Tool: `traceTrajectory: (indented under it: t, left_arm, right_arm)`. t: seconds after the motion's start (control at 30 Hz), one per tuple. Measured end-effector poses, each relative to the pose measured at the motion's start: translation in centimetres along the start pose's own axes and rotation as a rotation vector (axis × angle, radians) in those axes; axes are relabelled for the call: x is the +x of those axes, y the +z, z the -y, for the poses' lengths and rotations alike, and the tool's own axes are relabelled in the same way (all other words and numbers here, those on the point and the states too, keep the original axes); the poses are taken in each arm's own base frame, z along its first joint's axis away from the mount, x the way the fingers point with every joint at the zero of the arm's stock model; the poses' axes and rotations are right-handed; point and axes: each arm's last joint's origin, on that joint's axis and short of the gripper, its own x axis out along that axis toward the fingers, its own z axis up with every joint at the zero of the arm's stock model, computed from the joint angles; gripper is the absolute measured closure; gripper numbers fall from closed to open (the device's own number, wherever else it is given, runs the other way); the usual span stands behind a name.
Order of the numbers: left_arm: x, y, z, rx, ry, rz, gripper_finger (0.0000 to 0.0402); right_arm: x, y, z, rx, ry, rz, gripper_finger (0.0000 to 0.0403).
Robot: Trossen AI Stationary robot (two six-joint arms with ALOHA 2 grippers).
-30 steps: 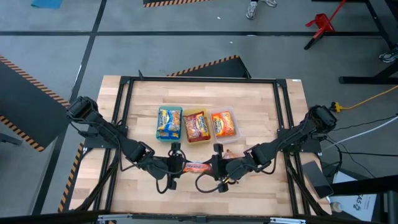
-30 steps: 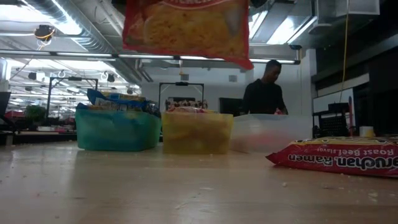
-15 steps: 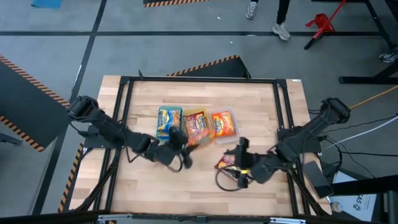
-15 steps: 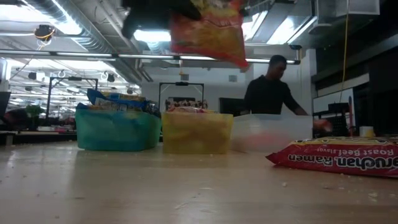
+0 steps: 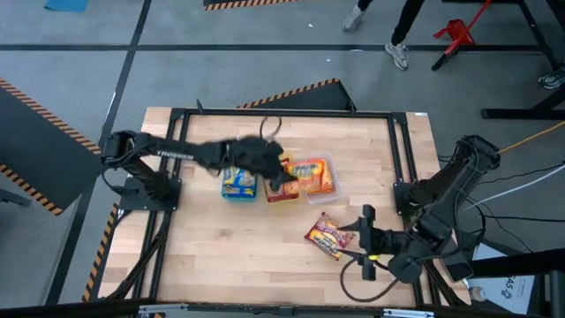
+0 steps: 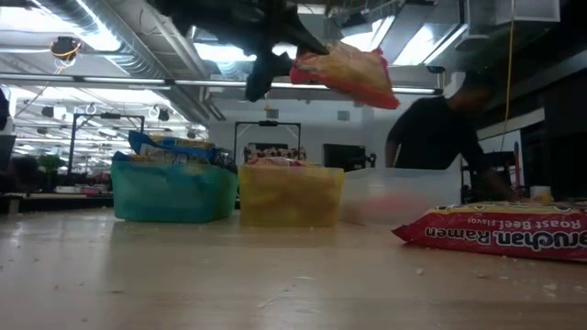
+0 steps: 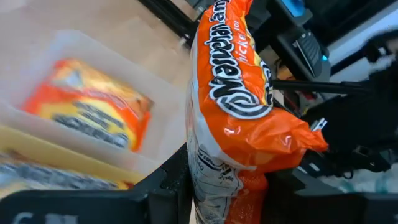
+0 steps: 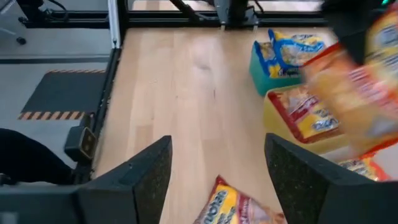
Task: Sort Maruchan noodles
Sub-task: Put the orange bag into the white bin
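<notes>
An orange Maruchan packet (image 7: 233,118) is pinched in the left gripper (image 5: 281,175) and held in the air over the yellow tray (image 5: 281,193), at the edge of the clear tray (image 5: 329,162), having been carried there from well up over the front of the bench (image 5: 265,256) within the past second. In the clear tray an orange packet (image 7: 87,109) already lies flat, so the carried one appears bound for that bin, though the drop has not yet been made. The green tray (image 6: 170,190) is seen holding blue-yellow packets (image 5: 238,179), and the yellow tray red ones (image 8: 311,118). The right gripper (image 8: 214,177), its fingers spread and empty, has been drawn back toward the bench's right front corner. A red Roast Beef packet (image 5: 328,236) has been left lying on the bare wood between the trays and that gripper, well apart from the trays. It is judged to be the only piece still unsorted. A person (image 6: 440,137) is seen passing in the room behind.
</notes>
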Motion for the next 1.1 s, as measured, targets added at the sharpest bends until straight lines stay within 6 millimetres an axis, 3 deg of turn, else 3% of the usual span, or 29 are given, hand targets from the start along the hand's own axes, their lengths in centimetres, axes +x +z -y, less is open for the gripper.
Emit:
traceTrajectory:
  t: [0.2,0.43,0.57,0.93,1.1]
  left_arm:
    - [-2.0,5.3,-2.2,0.113,0.031,-0.058,0.0285]
    - [-4.5,8.7,-3.2,0.181,0.056,-0.14,0.0284]
    - [-4.2,10.1,-3.6,0.183,0.029,-0.199,0.0284]
    - [1.3,13.7,-4.1,0.285,-0.047,-0.359,0.0284]
    - [4.0,14.2,-5.2,0.322,-0.053,-0.426,0.0283]
  right_arm:
    - [-0.6,-0.5,-0.4,0.021,0.013,-0.016,0.0166]
    - [-0.6,-1.0,-0.1,0.035,-0.014,-0.049,0.0166]
    - [-0.5,-1.0,0.0,0.036,-0.018,-0.051,0.0166]
    - [-0.5,-1.2,0.1,0.104,-0.01,-0.086,0.0166]
    - [-0.5,-1.3,0.0,0.149,0.005,-0.1,0.0166]
